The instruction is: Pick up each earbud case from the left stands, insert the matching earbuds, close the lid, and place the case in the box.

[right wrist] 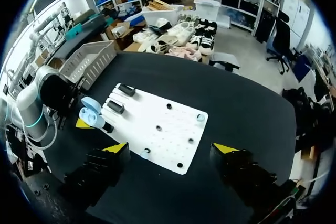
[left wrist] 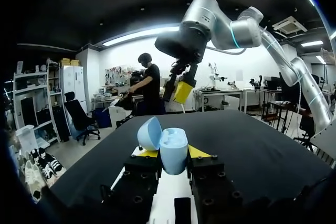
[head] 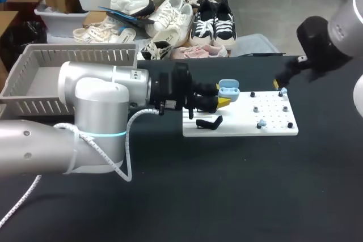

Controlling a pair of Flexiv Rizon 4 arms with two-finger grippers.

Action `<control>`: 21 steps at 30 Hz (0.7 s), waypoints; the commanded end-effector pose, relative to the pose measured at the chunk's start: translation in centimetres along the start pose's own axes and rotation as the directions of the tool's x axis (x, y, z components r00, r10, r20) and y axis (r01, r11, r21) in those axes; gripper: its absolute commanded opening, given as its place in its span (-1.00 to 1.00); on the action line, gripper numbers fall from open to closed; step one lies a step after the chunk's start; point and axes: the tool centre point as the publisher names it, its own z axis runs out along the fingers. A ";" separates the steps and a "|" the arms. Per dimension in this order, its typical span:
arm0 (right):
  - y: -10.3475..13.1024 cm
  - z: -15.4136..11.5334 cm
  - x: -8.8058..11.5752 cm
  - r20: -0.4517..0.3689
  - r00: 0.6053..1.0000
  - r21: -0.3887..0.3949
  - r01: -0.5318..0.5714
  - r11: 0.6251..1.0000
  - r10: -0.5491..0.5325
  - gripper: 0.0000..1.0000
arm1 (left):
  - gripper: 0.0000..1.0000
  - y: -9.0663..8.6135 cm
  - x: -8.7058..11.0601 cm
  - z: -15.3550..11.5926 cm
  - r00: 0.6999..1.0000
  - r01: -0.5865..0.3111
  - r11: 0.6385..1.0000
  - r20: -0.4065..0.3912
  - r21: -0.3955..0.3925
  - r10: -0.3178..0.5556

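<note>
A light-blue earbud case (head: pixel 228 90) with its lid open is held over the left end of the white board (head: pixel 241 128). My left gripper (head: pixel 218 101) is shut on it. In the left wrist view the case (left wrist: pixel 169 149) stands upright between the yellow-tipped fingers (left wrist: pixel 148 153), its lid (left wrist: pixel 149 132) swung back. Small blue earbuds (head: pixel 261 123) (head: pixel 283 92) sit on the board's right half. My right gripper (head: pixel 279 85) hangs open above the board's far right corner. From the right wrist, the open gripper (right wrist: pixel 172 148) looks down on the board (right wrist: pixel 157 124) and the case (right wrist: pixel 90 114).
Three black stands (head: pixel 209 123) (right wrist: pixel 127 90) sit at the board's left end. A grey slatted basket (head: pixel 34 77) (right wrist: pixel 92 59) stands at the table's far left, behind my left arm. Dark bare tabletop lies in front of the board.
</note>
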 end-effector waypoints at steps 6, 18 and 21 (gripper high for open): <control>-2.4 0.6 0.1 -0.071 0.994 0.076 0.086 0.993 -0.081 1.00 | -1.00 -0.1 0.1 0.0 1.000 -0.002 1.000 0.004 -0.003 0.002; -3.7 3.8 1.0 -0.133 0.979 0.091 0.167 0.982 -0.155 1.00 | -1.00 -0.1 0.1 0.0 1.000 -0.002 1.000 0.004 -0.003 0.002; -3.8 4.8 0.8 -0.130 0.977 0.089 0.179 0.980 -0.167 1.00 | -1.00 -0.1 0.1 0.0 1.000 -0.002 1.000 0.004 -0.003 0.002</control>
